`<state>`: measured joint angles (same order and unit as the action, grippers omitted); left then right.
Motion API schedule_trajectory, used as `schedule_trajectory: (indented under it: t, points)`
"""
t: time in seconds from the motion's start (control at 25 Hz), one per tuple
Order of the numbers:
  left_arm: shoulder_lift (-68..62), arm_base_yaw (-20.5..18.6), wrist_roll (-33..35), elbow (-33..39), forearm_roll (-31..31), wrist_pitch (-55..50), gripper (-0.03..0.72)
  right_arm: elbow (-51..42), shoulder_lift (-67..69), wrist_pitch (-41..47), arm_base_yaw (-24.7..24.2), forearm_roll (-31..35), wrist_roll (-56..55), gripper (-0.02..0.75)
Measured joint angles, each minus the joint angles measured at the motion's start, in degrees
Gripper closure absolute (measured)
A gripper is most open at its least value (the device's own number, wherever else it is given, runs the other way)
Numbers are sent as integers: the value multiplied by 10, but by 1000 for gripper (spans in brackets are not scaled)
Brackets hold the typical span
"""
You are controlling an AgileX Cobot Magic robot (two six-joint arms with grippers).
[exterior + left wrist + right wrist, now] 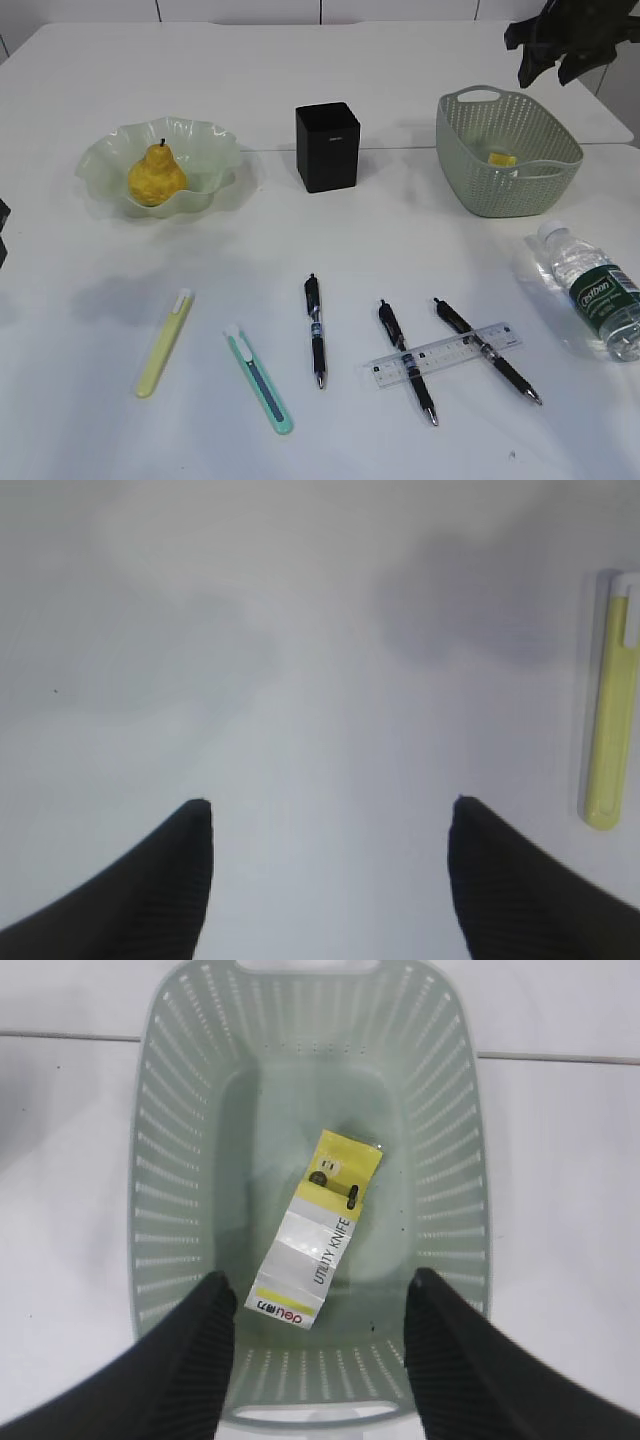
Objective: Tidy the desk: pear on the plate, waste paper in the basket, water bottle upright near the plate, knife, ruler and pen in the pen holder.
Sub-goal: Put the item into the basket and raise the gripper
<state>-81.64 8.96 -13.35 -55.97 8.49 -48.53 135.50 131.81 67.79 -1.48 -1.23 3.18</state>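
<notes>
The yellow-brown pear [155, 176] sits in the pale green wavy plate [216, 142] at the back left. A yellow and white waste paper [320, 1228] lies flat on the floor of the sage-green basket [150, 1170], and my right gripper [323, 1276] hangs open above it with nothing between its fingers. On its side at the right edge lies the water bottle [600, 290]. The clear ruler [443, 355] rests across two pens [407, 362] [487, 350]; a third pen [316, 330] lies alone. The yellow-green knife [612, 700] is right of my open left gripper [330, 805]. A teal knife [258, 377] lies nearby.
The black pen holder [327, 147] stands upright between the plate and the basket [508, 150]. My right gripper [548, 70] hovers high at the back right. The desk [420, 60] stretches white behind these things, with a seam line running across it.
</notes>
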Motion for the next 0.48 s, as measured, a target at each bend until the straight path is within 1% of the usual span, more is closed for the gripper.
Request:
schedule_trajectory:
  t: [0.28,0.36,0.48]
  points:
    - [0,0,0,0,0,-15,167,-3,-34,34,0,0,-25,324]
    - [0,0,0,0,0,-21,167,-11,-49,38,0,0,-25,294]
    - [0,0,0,0,1,-34,167,-21,-73,40,-2,-5,-32,202]
